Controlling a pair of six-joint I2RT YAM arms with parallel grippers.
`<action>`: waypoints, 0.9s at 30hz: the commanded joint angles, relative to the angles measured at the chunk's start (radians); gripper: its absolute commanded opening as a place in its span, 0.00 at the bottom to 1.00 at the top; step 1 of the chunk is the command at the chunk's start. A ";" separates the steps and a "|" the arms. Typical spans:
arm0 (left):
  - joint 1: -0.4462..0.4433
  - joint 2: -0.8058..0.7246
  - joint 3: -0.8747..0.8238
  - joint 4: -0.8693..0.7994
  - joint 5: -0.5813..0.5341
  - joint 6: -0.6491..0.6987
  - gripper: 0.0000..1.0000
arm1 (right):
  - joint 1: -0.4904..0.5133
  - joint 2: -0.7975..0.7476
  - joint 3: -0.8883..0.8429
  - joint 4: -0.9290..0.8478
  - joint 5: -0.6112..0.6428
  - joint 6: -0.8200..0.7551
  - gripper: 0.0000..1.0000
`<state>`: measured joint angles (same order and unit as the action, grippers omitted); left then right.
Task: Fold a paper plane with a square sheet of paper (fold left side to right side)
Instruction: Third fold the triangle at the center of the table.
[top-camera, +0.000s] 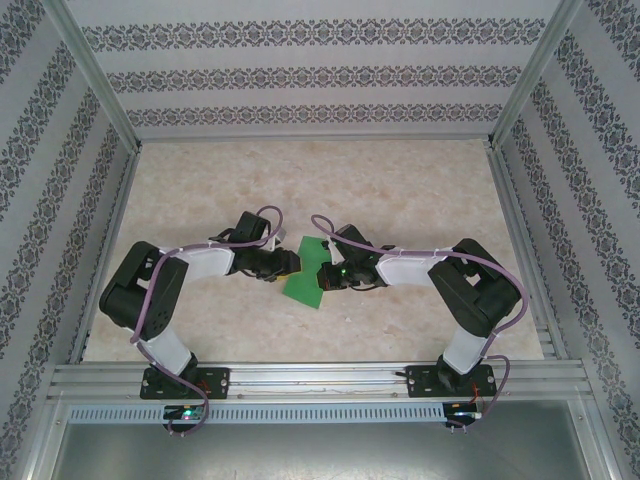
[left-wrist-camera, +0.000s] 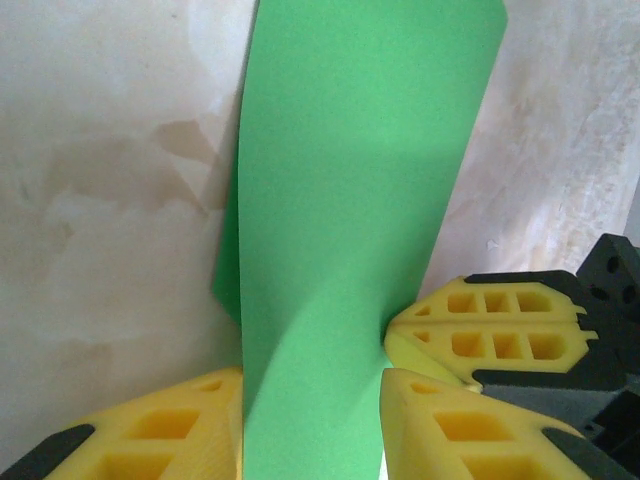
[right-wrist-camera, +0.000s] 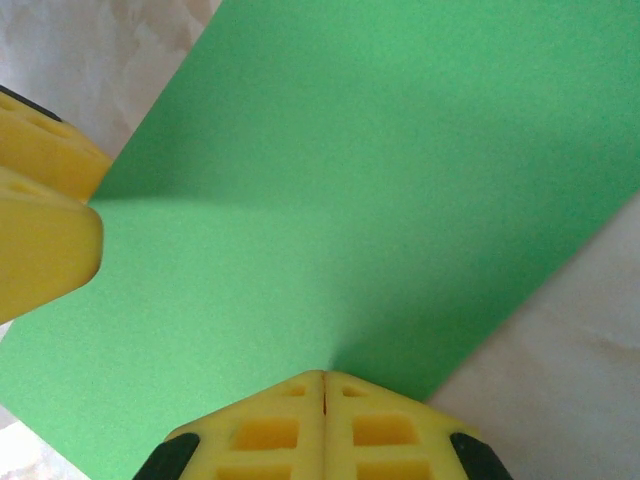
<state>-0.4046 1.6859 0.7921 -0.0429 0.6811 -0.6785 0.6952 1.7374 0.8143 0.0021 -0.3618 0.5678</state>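
Beige table (top-camera: 420, 190) — plain green paper (top-camera: 303, 284)

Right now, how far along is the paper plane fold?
Early. Done: the green sheet of paper is lifted and bowed, no crease showing. In hand: the right claw is shut on one edge, the left claw stands open around the sheet. Left: press the crease, then every later plane fold.

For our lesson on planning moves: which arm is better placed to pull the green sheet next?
Right, probably: the right end effector is shut on the edge of the square sheet of paper, while the left end effector stands open around it.
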 joint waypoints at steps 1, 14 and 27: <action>-0.003 0.009 0.034 -0.031 0.009 0.034 0.34 | -0.014 0.016 -0.006 -0.027 -0.008 -0.027 0.00; -0.005 -0.034 -0.038 -0.008 0.006 -0.040 0.00 | -0.023 -0.065 -0.004 -0.016 0.014 -0.080 0.05; -0.091 -0.143 -0.124 0.035 -0.189 -0.295 0.00 | 0.218 -0.450 -0.207 -0.022 0.388 -0.220 0.38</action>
<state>-0.4801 1.5791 0.7040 -0.0410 0.5716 -0.8753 0.8421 1.3270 0.6518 -0.0078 -0.1333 0.4038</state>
